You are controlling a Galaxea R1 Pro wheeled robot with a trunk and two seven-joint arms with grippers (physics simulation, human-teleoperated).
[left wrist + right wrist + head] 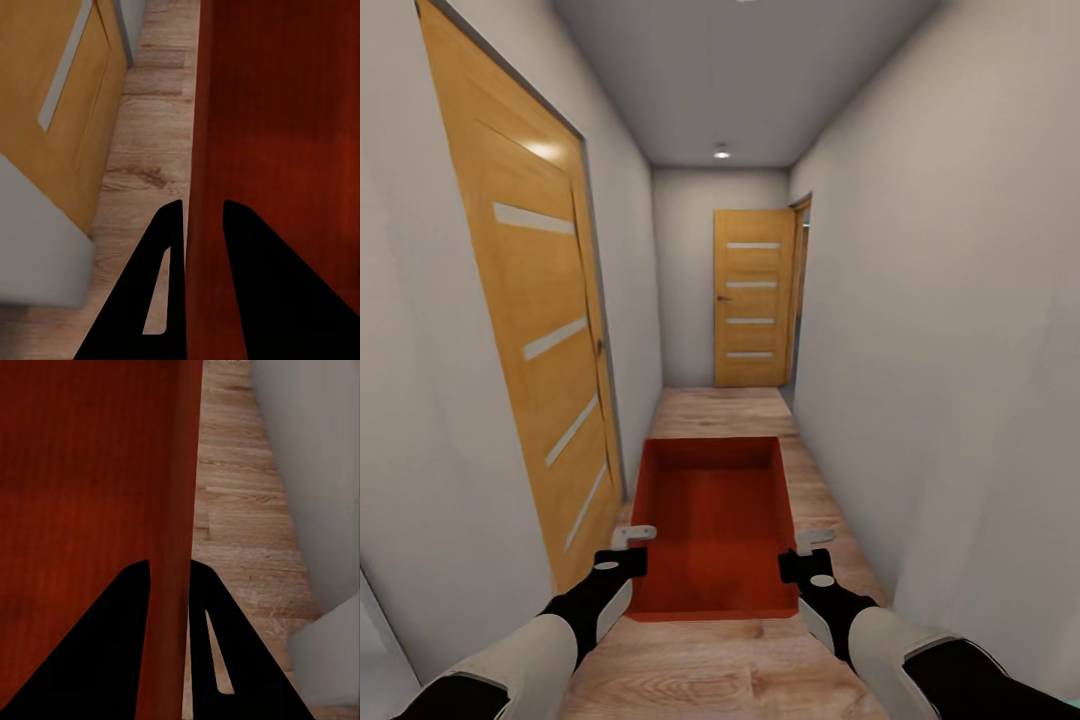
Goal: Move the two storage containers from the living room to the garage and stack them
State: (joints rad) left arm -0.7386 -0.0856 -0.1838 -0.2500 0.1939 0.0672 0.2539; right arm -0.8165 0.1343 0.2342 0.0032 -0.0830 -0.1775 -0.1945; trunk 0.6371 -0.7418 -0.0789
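Lidless orange-red rectangular plastic bin [720,520], interior bare, clamped by left end effector [630,550] and right end effector [808,555] on its side walls. Wood-plank corridor floor [720,410] open toward 12 o'clock; honey-brown panelled door [540,330] at 9 o'clock.

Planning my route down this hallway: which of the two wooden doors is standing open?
The far door at the hallway's end, right side, swung ajar from its frame. The near door on the left wall sits flush, closed.

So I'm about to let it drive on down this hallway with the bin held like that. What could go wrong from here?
1. Each gripper, left and right, pinches only one thin side wall of the bin, so a jolt could make it slip or tilt.
2. The hallway is narrow: the left door and right wall are close, so drifting could knock an elbow or the bin.
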